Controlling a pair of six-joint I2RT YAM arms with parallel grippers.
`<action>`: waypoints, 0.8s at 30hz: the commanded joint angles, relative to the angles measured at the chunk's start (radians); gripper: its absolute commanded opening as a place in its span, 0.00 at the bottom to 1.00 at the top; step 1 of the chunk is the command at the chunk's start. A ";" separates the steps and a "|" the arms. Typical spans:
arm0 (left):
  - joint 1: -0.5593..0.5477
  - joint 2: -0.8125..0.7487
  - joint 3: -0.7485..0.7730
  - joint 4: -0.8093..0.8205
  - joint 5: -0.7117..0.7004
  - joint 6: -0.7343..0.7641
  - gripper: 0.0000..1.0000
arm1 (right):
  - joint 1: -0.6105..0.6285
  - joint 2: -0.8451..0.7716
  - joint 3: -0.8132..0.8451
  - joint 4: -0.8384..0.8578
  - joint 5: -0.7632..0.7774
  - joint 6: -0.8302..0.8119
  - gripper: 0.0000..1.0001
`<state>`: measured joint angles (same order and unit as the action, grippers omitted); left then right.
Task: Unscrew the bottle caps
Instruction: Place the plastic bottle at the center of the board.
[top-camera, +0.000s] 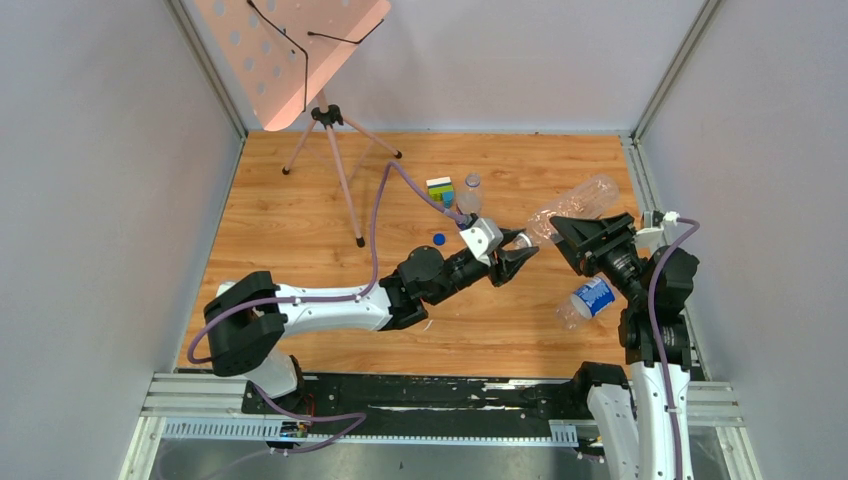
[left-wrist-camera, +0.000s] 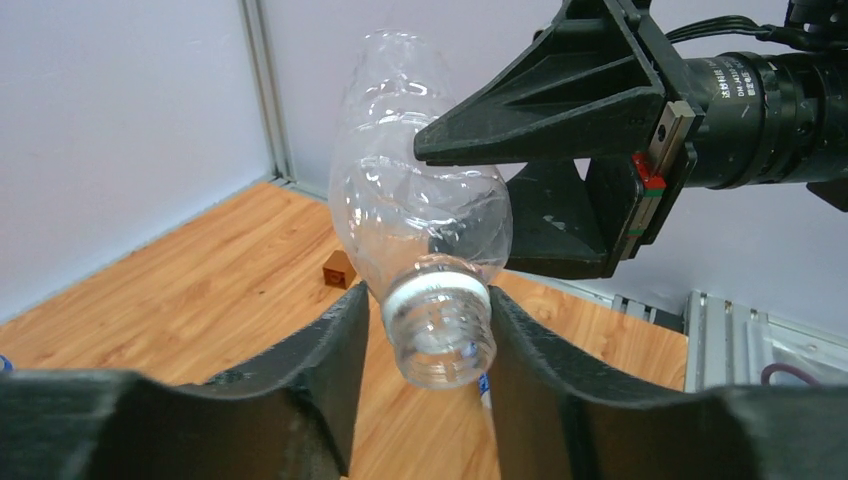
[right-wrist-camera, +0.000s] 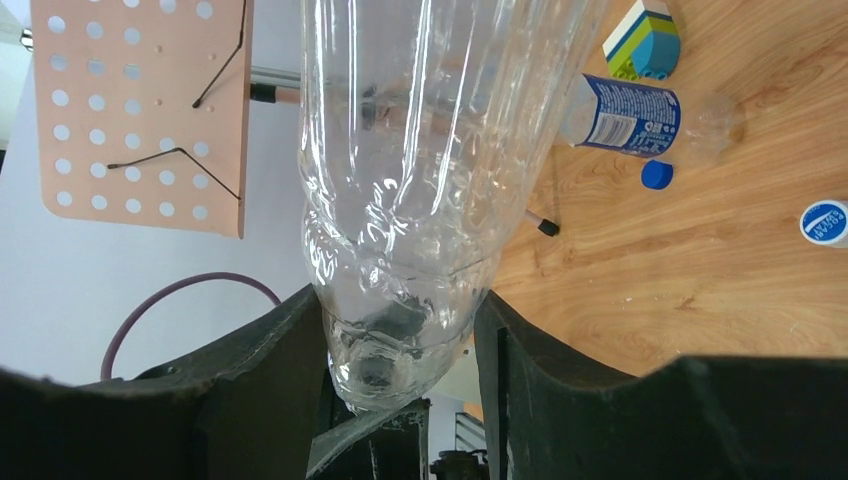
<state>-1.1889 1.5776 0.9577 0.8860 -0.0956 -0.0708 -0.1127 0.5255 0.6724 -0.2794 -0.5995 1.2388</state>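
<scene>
A clear unlabelled bottle (top-camera: 590, 197) hangs tilted above the table, my right gripper (top-camera: 565, 228) shut on its body (right-wrist-camera: 420, 150). Its neck points at my left gripper (top-camera: 520, 252). In the left wrist view the neck (left-wrist-camera: 437, 330) shows bare threads, a white ring and an open mouth with no cap on it. It sits between the left fingers (left-wrist-camera: 330, 360), which are half open around the ring. A loose dark blue cap (top-camera: 439, 239) lies on the wood. A small labelled bottle (top-camera: 470, 195) stands upright with a whitish cap. Another blue-labelled bottle (top-camera: 588, 298) lies by the right arm.
A blue-yellow-green-white toy block cluster (top-camera: 440, 190) sits beside the upright bottle. A tripod stand (top-camera: 335, 160) carrying a pink perforated board (top-camera: 290, 50) occupies the back left. A small brown cube (left-wrist-camera: 340, 270) lies on the wood. Grey walls enclose three sides.
</scene>
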 joint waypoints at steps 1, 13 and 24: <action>-0.007 0.013 0.057 0.078 -0.019 0.046 0.64 | 0.007 -0.013 -0.018 -0.003 -0.044 0.020 0.27; -0.011 0.021 0.052 0.090 -0.009 0.056 0.45 | 0.007 -0.009 -0.020 -0.003 -0.040 0.026 0.27; -0.011 -0.015 0.051 -0.020 -0.006 0.097 0.00 | 0.007 -0.017 -0.035 -0.010 -0.033 -0.006 0.53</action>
<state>-1.1957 1.5990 0.9771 0.9009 -0.0990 -0.0353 -0.1097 0.5198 0.6426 -0.2981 -0.6220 1.2411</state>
